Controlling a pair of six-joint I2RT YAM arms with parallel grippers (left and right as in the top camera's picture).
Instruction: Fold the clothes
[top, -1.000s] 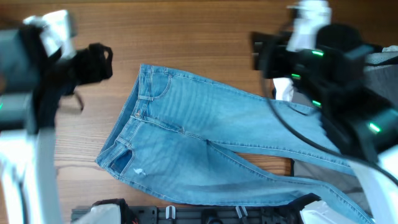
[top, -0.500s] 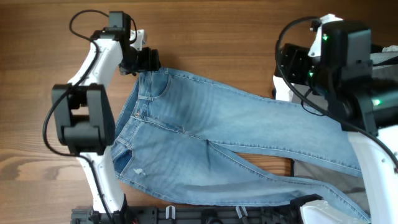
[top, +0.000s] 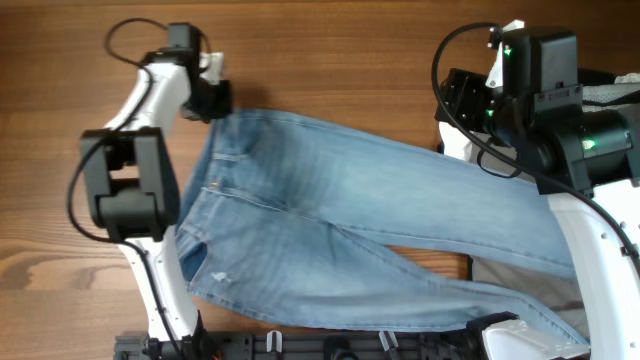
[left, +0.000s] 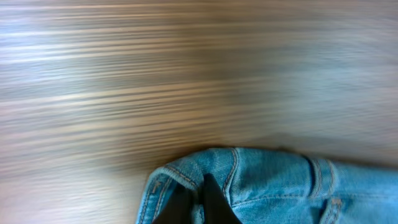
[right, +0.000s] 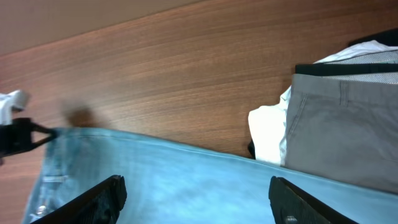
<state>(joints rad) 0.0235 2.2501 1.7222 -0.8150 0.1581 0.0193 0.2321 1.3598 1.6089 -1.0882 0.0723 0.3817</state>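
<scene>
Long light-blue denim jeans (top: 360, 220) lie spread flat on the wooden tabletop (top: 330, 50), waistband to the left, with no fold made yet. The left gripper (top: 215, 100) has its jaws together on the waistband's far corner, apparently, in a blurred wrist view. The right gripper (right: 196, 193) hovers over a leg, jaws wide apart. Nearby, grey trousers (right: 342, 124) and a white garment (right: 267, 134) wait at the right.

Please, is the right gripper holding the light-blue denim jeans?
No, the right gripper stands wide open over the light-blue denim jeans.
</scene>
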